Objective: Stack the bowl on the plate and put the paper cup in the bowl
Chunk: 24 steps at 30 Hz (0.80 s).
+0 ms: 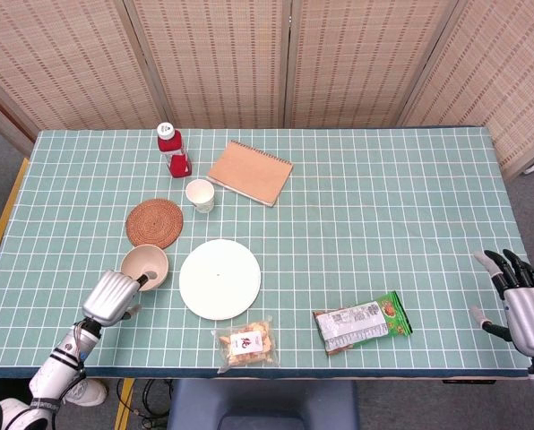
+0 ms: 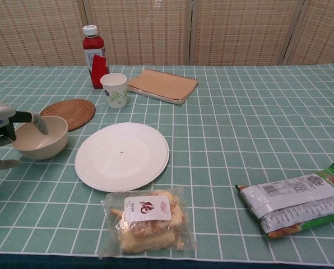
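At the lower left of the head view the left hand [image 1: 112, 296] sits at the near rim of the bowl [image 1: 147, 262]. In the chest view one finger [image 2: 39, 122] reaches over the rim into the bowl [image 2: 43, 140] while another lies low on the desk [image 1: 383, 215] outside it; whether the rim is actually pinched cannot be told. The bowl stands on the desk just left of the plate [image 1: 219, 279], apart from it, with the woven coaster [image 1: 154, 222] just above it in the frame. The paper cup [image 1: 200, 194] stands upright above the plate, beside the lower left corner of the brown notebook [image 1: 250, 172], and near a red bottle [image 1: 169, 141] with a white cap. The right hand [image 1: 525, 305] hangs at the lower right edge of the head view, off the desk's corner, fingers spread and holding nothing. Two snack packets lie along the lower edge of the desk: a clear one [image 1: 246, 344] below the plate and a green one [image 1: 363, 322] toward the right.
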Available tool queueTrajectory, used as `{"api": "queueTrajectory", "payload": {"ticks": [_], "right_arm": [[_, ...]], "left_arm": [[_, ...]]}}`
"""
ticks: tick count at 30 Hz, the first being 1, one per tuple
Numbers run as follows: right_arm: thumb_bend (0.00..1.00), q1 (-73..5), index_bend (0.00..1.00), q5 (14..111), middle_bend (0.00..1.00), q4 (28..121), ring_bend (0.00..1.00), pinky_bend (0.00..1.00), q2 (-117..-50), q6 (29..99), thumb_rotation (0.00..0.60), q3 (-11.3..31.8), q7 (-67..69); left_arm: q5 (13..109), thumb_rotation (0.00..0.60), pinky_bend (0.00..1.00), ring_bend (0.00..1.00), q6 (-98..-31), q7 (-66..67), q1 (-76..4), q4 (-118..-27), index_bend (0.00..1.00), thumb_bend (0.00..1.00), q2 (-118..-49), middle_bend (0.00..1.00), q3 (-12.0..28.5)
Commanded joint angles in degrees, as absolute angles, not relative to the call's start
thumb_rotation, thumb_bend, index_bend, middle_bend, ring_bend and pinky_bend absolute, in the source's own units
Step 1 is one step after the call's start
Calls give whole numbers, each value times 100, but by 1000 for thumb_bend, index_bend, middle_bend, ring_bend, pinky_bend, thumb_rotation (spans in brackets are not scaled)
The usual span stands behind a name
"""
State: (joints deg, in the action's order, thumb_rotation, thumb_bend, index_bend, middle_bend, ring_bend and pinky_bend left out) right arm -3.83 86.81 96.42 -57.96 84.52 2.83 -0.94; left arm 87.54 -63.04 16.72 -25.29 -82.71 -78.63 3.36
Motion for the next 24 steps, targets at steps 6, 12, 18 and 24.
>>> {"api": "queueTrajectory", "payload": {"ticks": [6,12,18,24], "right_arm": [[235,-376,124,8666,127,9642,43,125,-5779,8448,600,283,-76],[235,-366,124,8649,127,9615,43,125,-5782,8441,600,279,-46],[235,-379,124,8647,127,9590,43,125,-5793,8414,600,281,-19],[235,-396,124,8647,127,9581,43,125,-5800,8388,600,284,-15]], "left_arm": [[8526,600,997,952,-6064,1637,-2766,-7817,348,224,-8206,973,411],[8488,600,1000,957,-6046,1530,-2836,-7661,418,299,-8273,983,393],[8476,600,1000,966,-6096,1473,-2851,-7589,499,358,-8285,996,347],[8417,600,1000,967,-6093,1386,-2875,-7460,528,397,-8325,999,330]]}}
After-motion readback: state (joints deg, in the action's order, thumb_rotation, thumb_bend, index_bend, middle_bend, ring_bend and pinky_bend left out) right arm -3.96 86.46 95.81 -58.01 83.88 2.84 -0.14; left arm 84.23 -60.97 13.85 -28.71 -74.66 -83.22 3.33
